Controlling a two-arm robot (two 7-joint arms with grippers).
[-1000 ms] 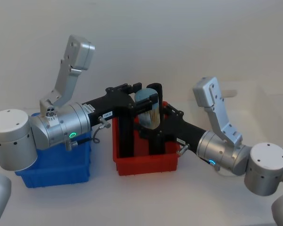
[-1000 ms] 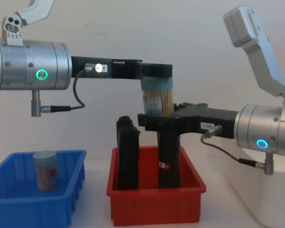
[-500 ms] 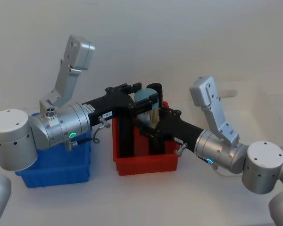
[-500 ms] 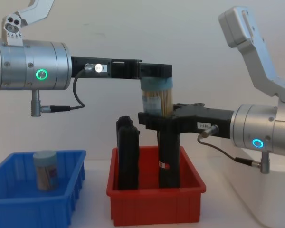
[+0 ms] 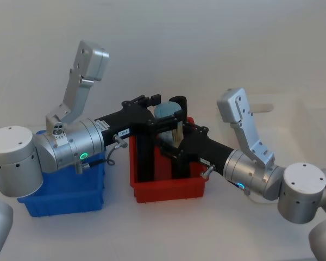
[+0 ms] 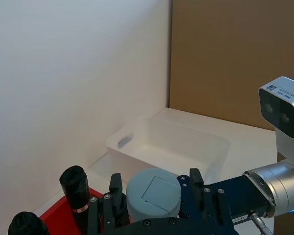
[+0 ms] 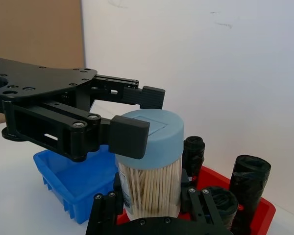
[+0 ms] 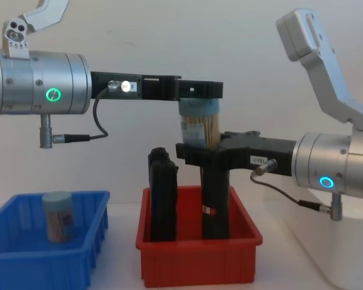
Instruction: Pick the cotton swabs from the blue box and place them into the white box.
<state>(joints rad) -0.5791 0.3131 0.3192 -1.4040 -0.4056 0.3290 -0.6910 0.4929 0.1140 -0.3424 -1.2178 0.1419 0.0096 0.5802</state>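
1. As you look down from the head, a jar of cotton swabs (image 5: 167,114) hangs above the red bin (image 5: 168,190). The left gripper (image 5: 165,103) is around its pale blue cap and the right gripper (image 5: 173,142) is on its body. The blue box (image 5: 65,198) sits at nine o'clock of the bin.
2. From the left wrist you see that gripper's jaws slightly spread, with a thin gap on each side of the cap. The white box (image 6: 137,147) lies beyond.
3. From the right wrist, you see its jaws pinching the jar's lower body, the jar upright.
4. From the chest, you see the jar upright between both grippers, above two black cylinders (image 8: 163,196) standing in the bin. A second jar (image 8: 58,216) stands in the blue box at eight o'clock of the held one. The white box is at four o'clock, on the worktop (image 8: 122,272).
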